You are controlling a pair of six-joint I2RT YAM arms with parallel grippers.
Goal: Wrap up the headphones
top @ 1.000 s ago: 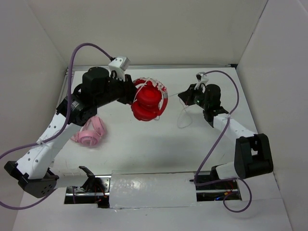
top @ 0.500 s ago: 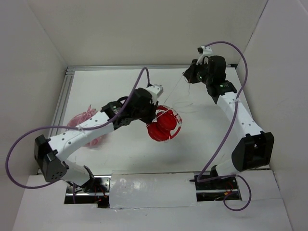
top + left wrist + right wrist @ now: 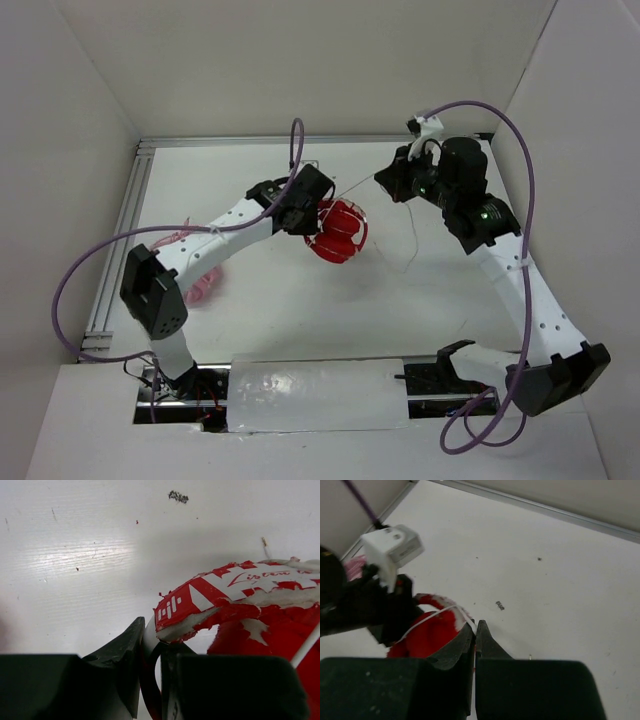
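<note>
1. Winding the cable (image 3: pixel 362 187) is the step I judge I'm in. The headphones (image 3: pixel 337 232) hang over the middle of the tabletop (image 3: pixel 300 310), with white strands already crossing the round red cups.
2. My left fingers (image 3: pixel 312 212) are clamped tight on one end of the headband (image 3: pixel 200 597).
3. My right fingers (image 3: pixel 475 630) are pinched shut on the thin cable, which runs taut to the cups. A loose tail droops beyond.
4. Next I'd need to carry the right fingers round the cups under tension, with the left holding steady. Slack could let the loops slip.
5. The headband's red skin is flaking to white underneath. The tabletop is matte, scuffed white. Pink headphones (image 3: pixel 200 285) lie partly hidden by the left arm.
</note>
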